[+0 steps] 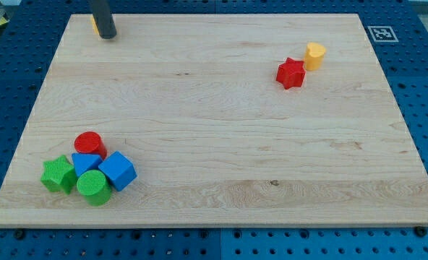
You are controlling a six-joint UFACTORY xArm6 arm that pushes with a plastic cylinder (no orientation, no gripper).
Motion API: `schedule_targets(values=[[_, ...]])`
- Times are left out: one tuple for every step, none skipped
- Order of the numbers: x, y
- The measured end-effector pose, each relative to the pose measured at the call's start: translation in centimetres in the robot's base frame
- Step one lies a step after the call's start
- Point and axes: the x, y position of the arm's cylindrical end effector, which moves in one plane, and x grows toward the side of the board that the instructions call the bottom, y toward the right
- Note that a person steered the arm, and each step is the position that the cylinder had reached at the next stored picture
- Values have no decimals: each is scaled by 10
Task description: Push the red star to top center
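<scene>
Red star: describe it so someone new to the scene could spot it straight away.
Start at the wooden board and look to the upper part of the view's right half, far from the cluster of blocks at the lower left. Two blocks sit there together. The red star is the lower-left one, pointed in outline, while its neighbour is a rounded yellow block.

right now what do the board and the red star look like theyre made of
Board: looks like pale wood, matte, with visible grain lines and a small knot. Red star: probably moulded or printed plastic, uniform colour, dull sheen; it touches a yellow block. My tip is far off.
</scene>
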Motion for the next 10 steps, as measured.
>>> schedule_targets(values=[[-2, -2], [-10, -11], [-8, -12], [47, 20], [100, 86], [138, 136], [150, 140], [155, 149], [183, 225], [180, 332]])
